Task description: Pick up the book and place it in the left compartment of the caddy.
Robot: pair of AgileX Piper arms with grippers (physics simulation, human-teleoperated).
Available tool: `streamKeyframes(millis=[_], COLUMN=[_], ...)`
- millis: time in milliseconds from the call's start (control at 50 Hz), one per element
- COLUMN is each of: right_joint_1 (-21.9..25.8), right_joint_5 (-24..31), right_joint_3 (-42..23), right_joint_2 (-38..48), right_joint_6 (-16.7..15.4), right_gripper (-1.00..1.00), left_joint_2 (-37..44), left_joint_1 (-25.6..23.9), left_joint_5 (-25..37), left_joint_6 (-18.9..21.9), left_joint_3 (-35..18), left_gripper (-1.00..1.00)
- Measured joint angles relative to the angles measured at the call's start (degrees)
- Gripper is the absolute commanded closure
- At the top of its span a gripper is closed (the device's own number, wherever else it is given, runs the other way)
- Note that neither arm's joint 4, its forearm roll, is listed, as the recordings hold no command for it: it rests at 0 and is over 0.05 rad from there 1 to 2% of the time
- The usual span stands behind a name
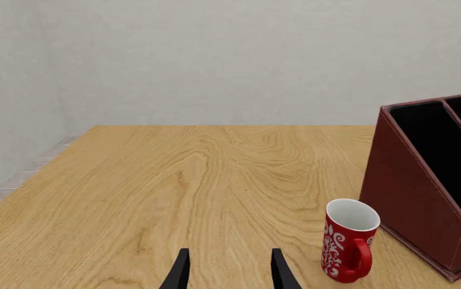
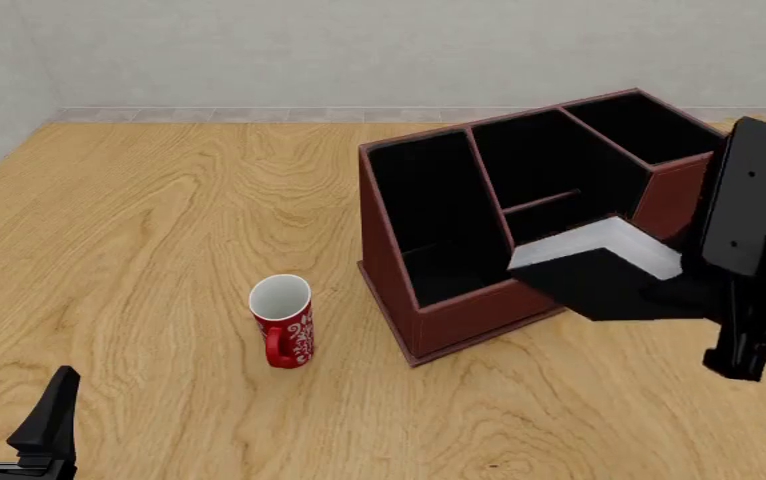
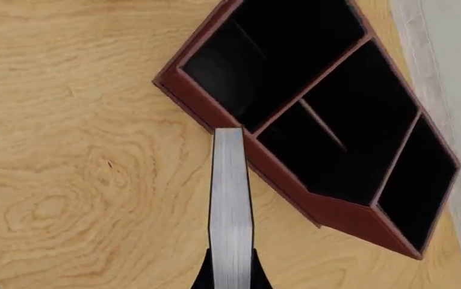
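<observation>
The book (image 2: 597, 275), clamped in your right fingers (image 3: 230, 274), hangs over the caddy (image 2: 457, 320) front wall, right of the left compartment (image 2: 423, 215), so lowering now risks the wrong slot; left fingers (image 2: 16, 405) gape idle.

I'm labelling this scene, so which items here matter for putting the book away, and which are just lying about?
Belongs to the job:
- small black hardcover book with white page edges, held in the right claw
- reddish-brown box caddy
- its long narrow left compartment

Just lying about:
- red patterned mug
- left claw, open and idle
</observation>
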Motion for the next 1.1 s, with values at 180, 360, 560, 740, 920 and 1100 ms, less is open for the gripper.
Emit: streamKeyframes(millis=[180, 360, 560, 740, 920, 1100], right_joint_1=[2.1, 4.5, 7.1, 8.5, 8.8, 7.4], right_joint_5=[0.0, 0.0, 0.0, 0.0, 0.0, 0.0], right_joint_3=[-5.6, -10.2, -14.7, -18.6, -21.9, -24.9], right_joint_2=[4.6, 8.1, 11.7, 14.8, 18.4, 21.6], right_joint_6=[3.4, 6.0, 9.5, 12.6, 14.7, 15.9], right_gripper=[1.00, 1.00, 1.00, 1.00, 1.00, 1.00], left_joint_2=[0.0, 0.0, 0.0, 0.0, 0.0, 0.0], left_joint_1=[0.0, 0.0, 0.0, 0.0, 0.0, 0.0], left_joint_5=[0.0, 0.0, 0.0, 0.0, 0.0, 0.0], left_joint_6=[0.0, 0.0, 0.0, 0.0, 0.0, 0.0], left_joint_3=[0.0, 0.0, 0.0, 0.0, 0.0, 0.0], left_gripper=[-1.00, -1.00, -1.00, -1.00, -1.00, -1.00])
